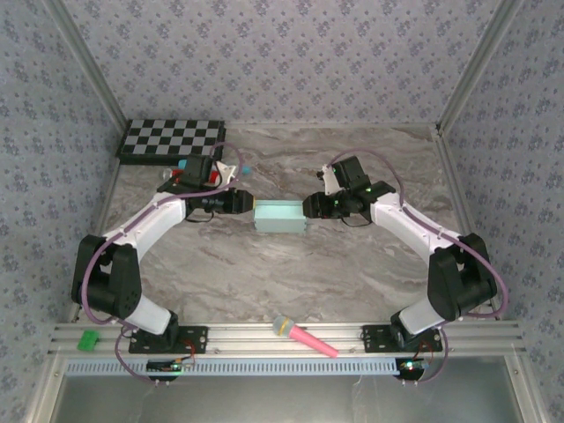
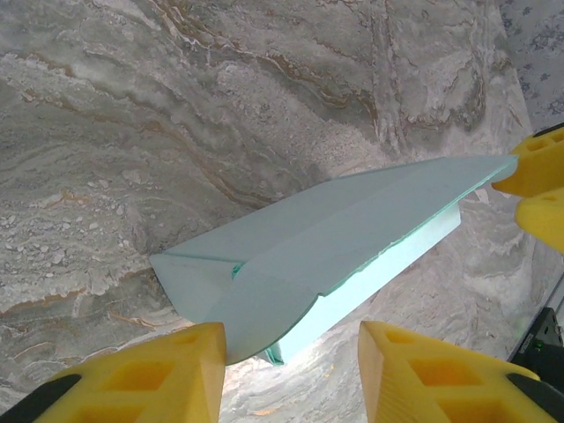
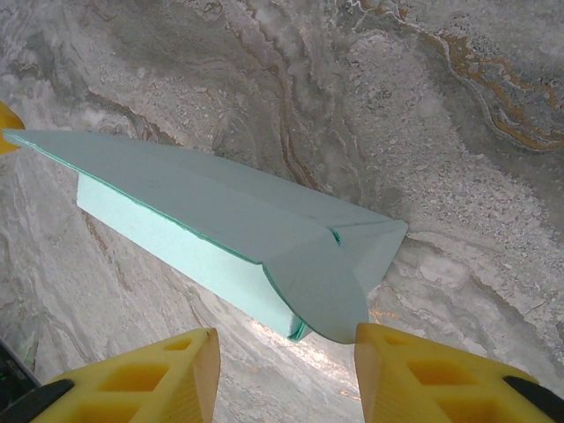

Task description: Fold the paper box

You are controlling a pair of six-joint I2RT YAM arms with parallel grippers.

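The paper box (image 1: 280, 216) is a pale aqua card tube lying on the marble table between my two arms. My left gripper (image 1: 248, 204) is at its left end and my right gripper (image 1: 310, 206) at its right end. In the left wrist view the box (image 2: 335, 238) runs away from me; its rounded end flap touches the left yellow finger (image 2: 167, 370), and the gripper (image 2: 291, 357) stands open. In the right wrist view the box (image 3: 220, 220) has its end flap tip against the right finger (image 3: 414, 370), and that gripper (image 3: 286, 357) is open too.
A black-and-white checkerboard (image 1: 172, 139) lies at the back left, with small red and white items (image 1: 198, 173) behind the left arm. A pink toy microphone (image 1: 304, 337) and a green block (image 1: 88, 339) rest on the front rail.
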